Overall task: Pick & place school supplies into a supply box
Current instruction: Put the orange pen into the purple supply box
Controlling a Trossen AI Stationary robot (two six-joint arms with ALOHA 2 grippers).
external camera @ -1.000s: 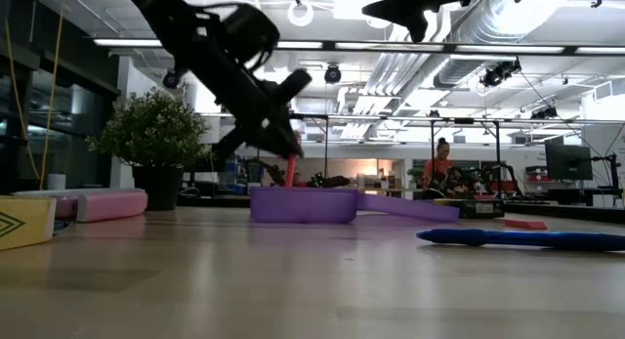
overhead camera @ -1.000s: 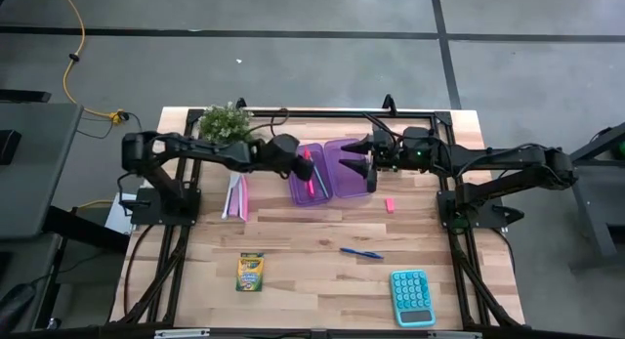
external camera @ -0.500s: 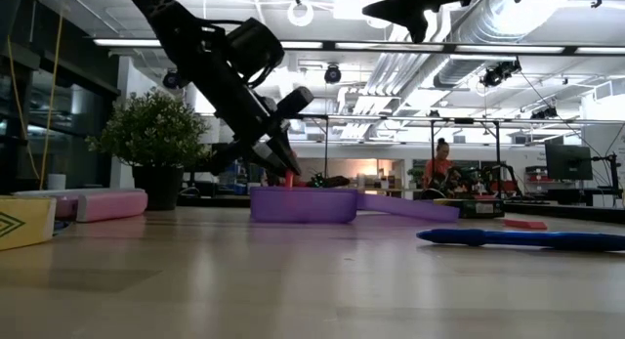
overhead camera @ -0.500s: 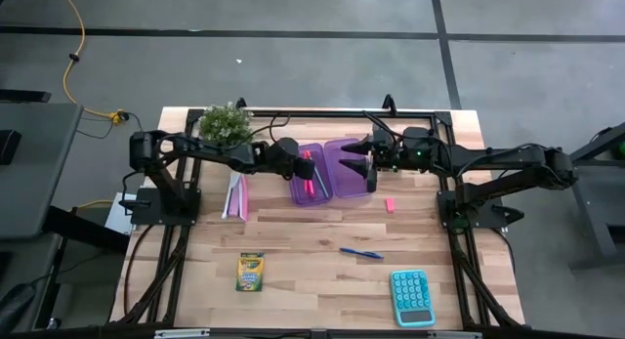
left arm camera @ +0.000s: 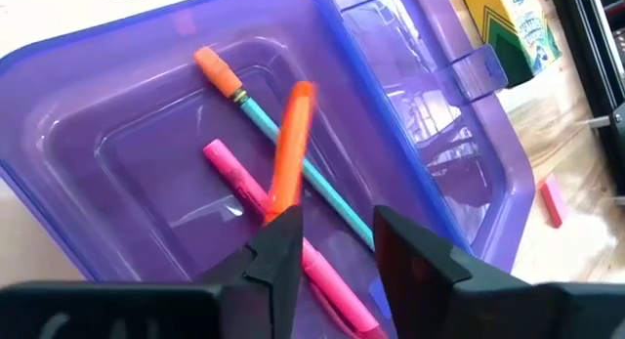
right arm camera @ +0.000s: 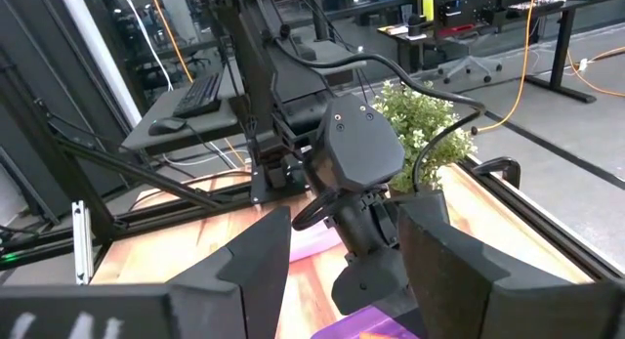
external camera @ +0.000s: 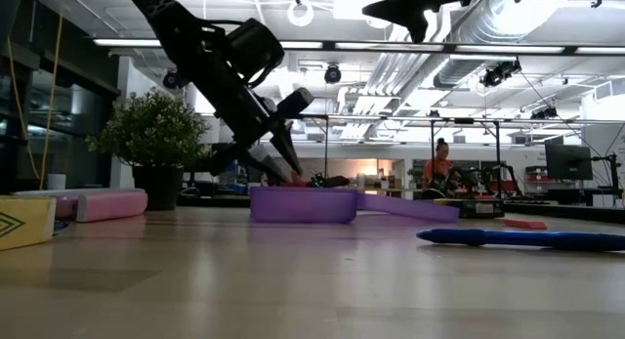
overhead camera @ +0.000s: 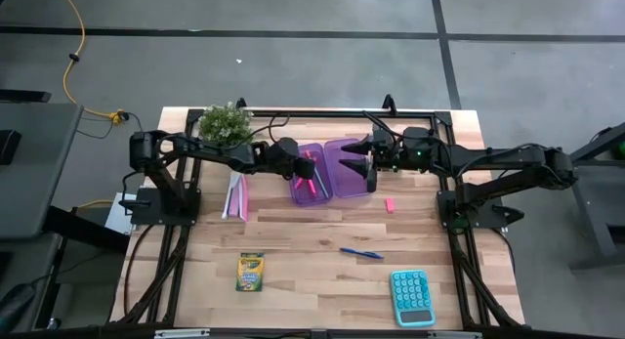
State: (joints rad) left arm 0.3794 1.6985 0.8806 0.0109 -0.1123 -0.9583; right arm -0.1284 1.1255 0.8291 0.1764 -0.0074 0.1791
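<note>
Supply box [left arm camera: 430, 173] beneath parted, empty left gripper [left arm camera: 337, 243]

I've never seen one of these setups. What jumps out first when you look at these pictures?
Two dark arms meet over a translucent purple plastic hinged case lying open at the far middle of the wooden table. The left gripper hangs open above the case's left half, where an orange marker, a pink marker and a teal pencil lie. Nearer the front lie a yellow-green crayon box, a blue pen and a teal calculator.
</note>
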